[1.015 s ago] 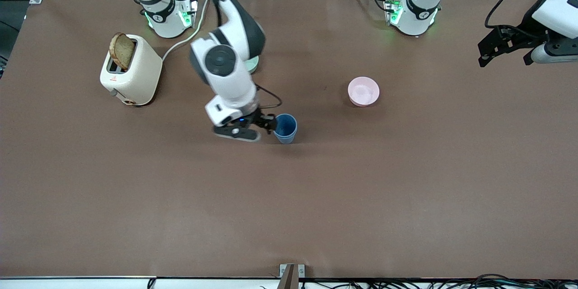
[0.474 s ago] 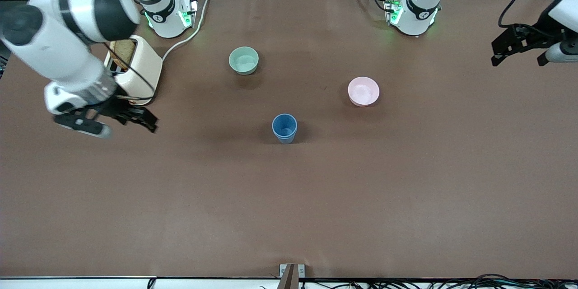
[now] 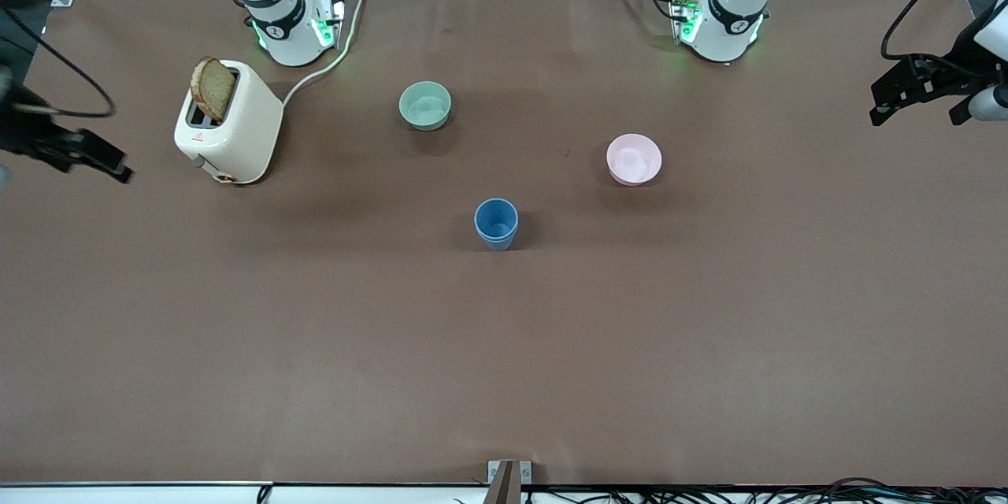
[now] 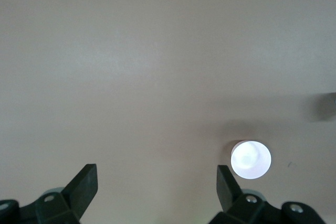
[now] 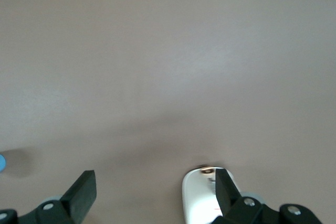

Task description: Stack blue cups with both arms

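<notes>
— What is seen of the surface and the room?

— A wide table point(image 3: 504, 346) covered in brown cloth is shown, with a grey floor along its top edge and cables bunched at the edge nearest the front camera. Near the middle the blue cups point(image 3: 496, 224) are stood upright, one nested inside the other (a second rim is just made out inside the first). A pink bowl point(image 3: 634, 159) is placed farther from the camera, toward the left arm's end; a green bowl point(image 3: 425, 105) is set farther again, toward the right arm's end. A cream toaster point(image 3: 228, 126) with a slice of bread point(image 3: 212, 88) poking up is found close to the right arm's base.

— And how are the arms held?

— Both are drawn well away from the cups. The left gripper point(image 3: 920, 94) is held in the air over the left arm's end of the table, its fingers spread and nothing grasped; in its wrist view the pink bowl is seen below. The right gripper point(image 3: 79, 153) is hung over the right arm's end, near the toaster, jaws likewise parted and empty.
</notes>
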Tool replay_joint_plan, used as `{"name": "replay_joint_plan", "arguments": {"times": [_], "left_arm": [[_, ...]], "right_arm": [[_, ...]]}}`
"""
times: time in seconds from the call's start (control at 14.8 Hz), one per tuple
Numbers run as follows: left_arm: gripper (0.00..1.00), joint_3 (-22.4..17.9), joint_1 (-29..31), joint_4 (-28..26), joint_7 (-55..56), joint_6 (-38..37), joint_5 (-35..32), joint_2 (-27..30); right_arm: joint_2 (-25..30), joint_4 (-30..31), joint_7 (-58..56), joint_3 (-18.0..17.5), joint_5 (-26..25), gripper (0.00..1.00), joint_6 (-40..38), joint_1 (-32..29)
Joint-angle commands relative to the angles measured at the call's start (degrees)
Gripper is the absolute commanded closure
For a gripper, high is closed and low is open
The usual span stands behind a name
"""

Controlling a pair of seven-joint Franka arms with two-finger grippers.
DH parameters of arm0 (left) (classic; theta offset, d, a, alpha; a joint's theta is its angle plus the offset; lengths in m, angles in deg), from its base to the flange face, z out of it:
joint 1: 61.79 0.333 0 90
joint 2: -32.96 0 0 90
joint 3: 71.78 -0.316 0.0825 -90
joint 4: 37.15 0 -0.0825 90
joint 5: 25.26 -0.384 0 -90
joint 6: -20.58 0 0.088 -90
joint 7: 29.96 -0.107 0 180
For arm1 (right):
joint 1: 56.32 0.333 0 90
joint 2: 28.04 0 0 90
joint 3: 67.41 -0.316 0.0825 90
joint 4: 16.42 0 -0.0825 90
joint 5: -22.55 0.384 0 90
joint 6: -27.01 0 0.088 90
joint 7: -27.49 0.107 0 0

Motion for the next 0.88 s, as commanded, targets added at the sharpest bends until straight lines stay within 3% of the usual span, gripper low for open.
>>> {"name": "replay_joint_plan", "arguments": {"times": [0.0,0.14,0.27,0.47,0.81], "left_arm": [[0.0,-0.02,0.47,-0.6,-2.38,1.03,0.37,1.31],[0.0,-0.02,0.39,0.36,-2.48,0.51,0.46,0.78],[0.0,0.06,0.39,0.37,-2.48,0.33,0.63,0.78],[0.0,-0.02,0.39,0.37,-2.57,0.07,0.72,0.78],[0.0,0.06,0.3,0.37,-2.74,-0.02,0.72,0.78]], "right_arm": [[-0.4,-6.7,-6.11,-1.32,-0.77,0.0,-4.55,-4.74],[-2.06,-12.67,-7.88,-2.63,-0.68,0.0,-9.81,-8.15],[-3.3,-17.95,-8.15,-7.01,-1.73,0.0,-15.79,-11.59],[-3.13,-17.89,-8.15,-12.91,-1.91,0.0,-18.19,-14.94],[-4.79,-16.74,-7.97,-13.01,-1.21,0.0,-17.49,-14.15]]}}
